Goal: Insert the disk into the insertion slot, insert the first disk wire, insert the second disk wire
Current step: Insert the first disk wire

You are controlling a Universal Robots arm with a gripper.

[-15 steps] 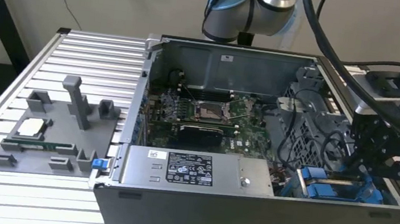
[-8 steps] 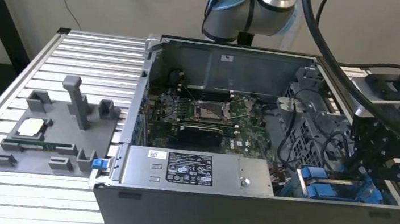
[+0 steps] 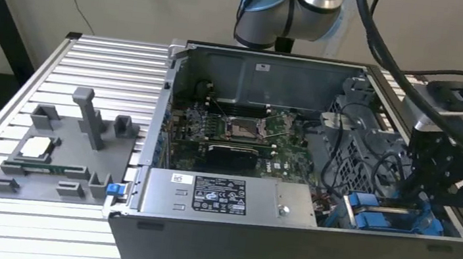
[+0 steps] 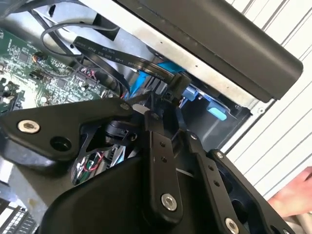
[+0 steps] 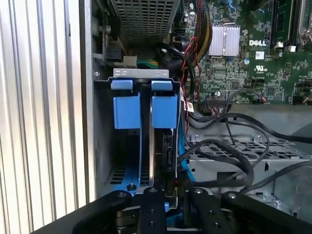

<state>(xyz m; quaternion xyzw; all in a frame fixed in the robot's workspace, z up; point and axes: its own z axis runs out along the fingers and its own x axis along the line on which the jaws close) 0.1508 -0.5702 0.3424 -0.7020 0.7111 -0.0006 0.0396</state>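
The computer case (image 3: pixel 287 255) is found open on the slatted table (image 3: pixel 90 59). The gripper (image 3: pixel 415 204) is lowered into the case's corner at the exterior view's right, to the right of the labelled power-supply box (image 3: pixel 223 198).

In the first wrist view, the disk (image 5: pixel 163 146) is seen edge-on in its blue carrier frame (image 5: pixel 183 161). It is stood upright within the insertion slot (image 5: pixel 122 161), just beside the two blue fittings (image 5: pixel 127 112) at the bay's far end. The fingers (image 5: pixel 152 209) are observed open by the disk's near edge, so that the disk is not held between them. How deep it is seated cannot be determined.

Black cables (image 5: pixel 229 146) are noted looped over the perforated cage alongside. The motherboard (image 5: pixel 234 63) is seen beyond.
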